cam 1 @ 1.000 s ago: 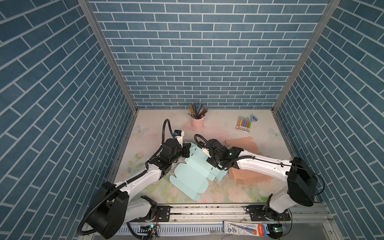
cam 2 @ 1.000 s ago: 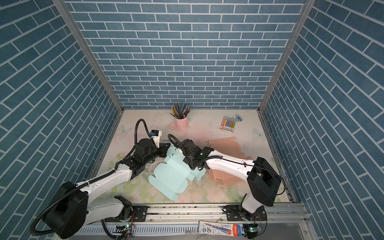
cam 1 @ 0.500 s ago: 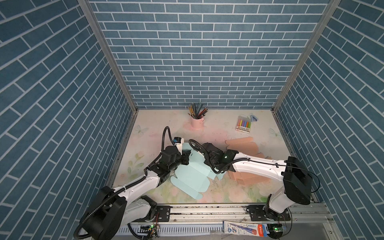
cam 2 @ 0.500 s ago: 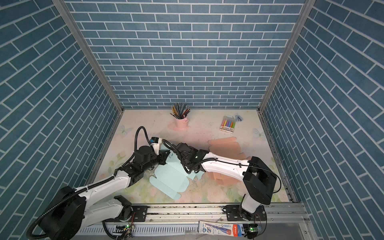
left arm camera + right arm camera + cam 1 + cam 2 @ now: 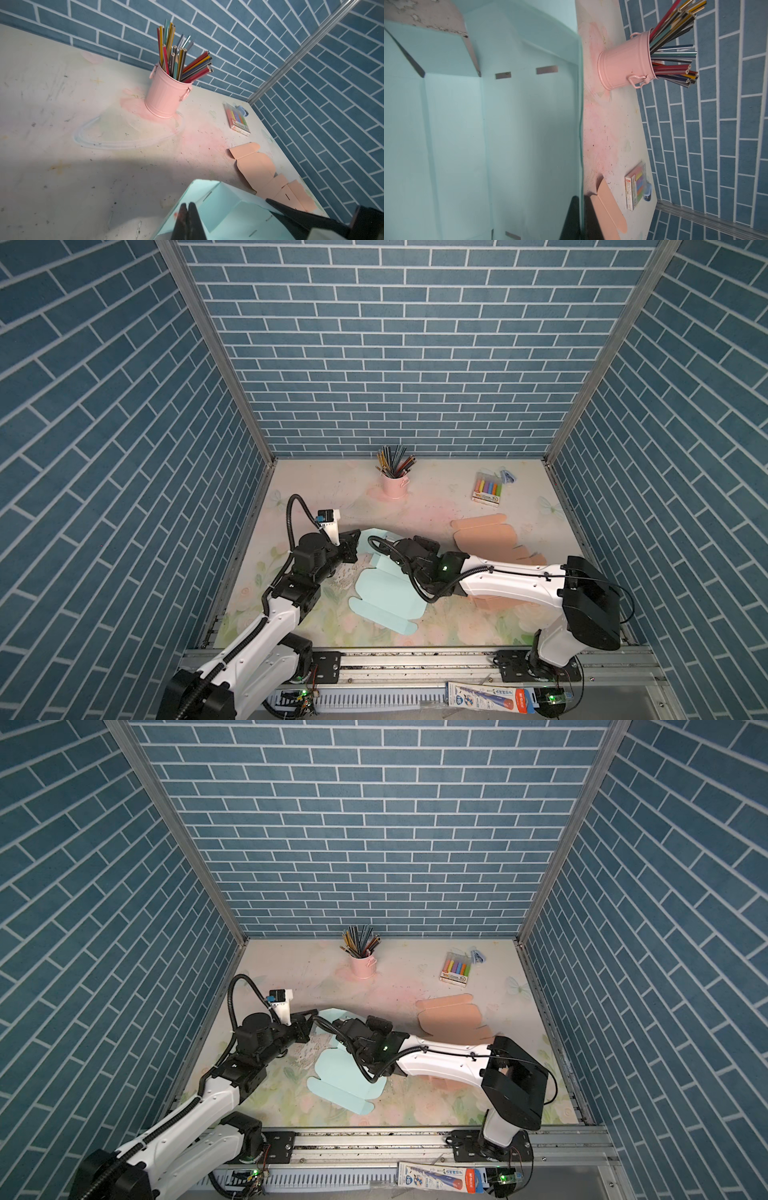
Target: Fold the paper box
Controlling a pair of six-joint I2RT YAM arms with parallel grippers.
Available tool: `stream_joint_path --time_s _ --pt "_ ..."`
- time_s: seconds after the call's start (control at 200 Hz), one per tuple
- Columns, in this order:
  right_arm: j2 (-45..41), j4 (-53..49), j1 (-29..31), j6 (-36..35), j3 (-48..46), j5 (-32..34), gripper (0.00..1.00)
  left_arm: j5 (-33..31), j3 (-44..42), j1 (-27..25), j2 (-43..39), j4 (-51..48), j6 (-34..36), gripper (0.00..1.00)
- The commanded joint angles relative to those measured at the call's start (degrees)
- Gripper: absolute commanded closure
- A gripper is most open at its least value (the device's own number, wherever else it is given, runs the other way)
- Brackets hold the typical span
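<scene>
Blue brick-patterned walls are enclosing a pale, flower-printed tabletop point(image 5: 332, 489), scuffed and chalk-stained. Near its middle the mint-green die-cut paper box blank point(image 5: 386, 597) is lying mostly flat, with its far end being lifted off the surface. The left gripper point(image 5: 188, 205) is pinching that raised end, jaws closed tight on the card. The right gripper point(image 5: 580, 199) is clamping the thin edge of an upright panel close by, jaws likewise narrow around the sheet. They seem to be gripping near each other so that one is anchoring the card while the other is turning a panel along its crease, with the near end resting on the table as a hinge. The fold is looking barely begun. Two blanks are showing: the mint one and a peach-coloured flat paper box blank point(image 5: 486, 537) waiting apart, partly under the right arm. One pink metal bucket of coloured pencils point(image 5: 394, 486) and one pack of bright markers point(image 5: 488, 489) are standing by the back wall, out of the way.
</scene>
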Motion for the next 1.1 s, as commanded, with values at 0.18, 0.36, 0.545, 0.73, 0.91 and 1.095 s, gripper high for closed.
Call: stream_joint_path --time_s 0.18,0.36,0.545,0.73,0.91,1.095 --pt "2.4 6.3 2.0 -8.7 -1.8 5.0 1.0 3.9 -2.7 8.0 5.3 6.5 -3.7 1.0" --pt "2.0 9.0 2.7 -11.6 -3.2 3.8 1.0 4.6 -2.1 9.8 13.3 10.8 -3.1 1.0" --pt "2.1 11.9 3.0 -14.2 -4.5 3.8 1.0 6.9 -1.3 9.5 21.0 13.0 -2.0 1.0" --pt "3.4 14.5 3.0 -18.1 -4.9 4.9 1.0 6.8 -2.8 7.0 23.6 14.9 -1.6 1.0" --pt "5.3 18.2 3.0 -22.3 -6.1 6.8 1.0 7.2 -5.1 5.2 24.7 17.6 -2.3 1.0" --pt "5.8 21.5 3.0 -25.6 -7.7 7.6 1.0 7.9 -6.7 3.4 23.9 19.1 -2.8 1.0"
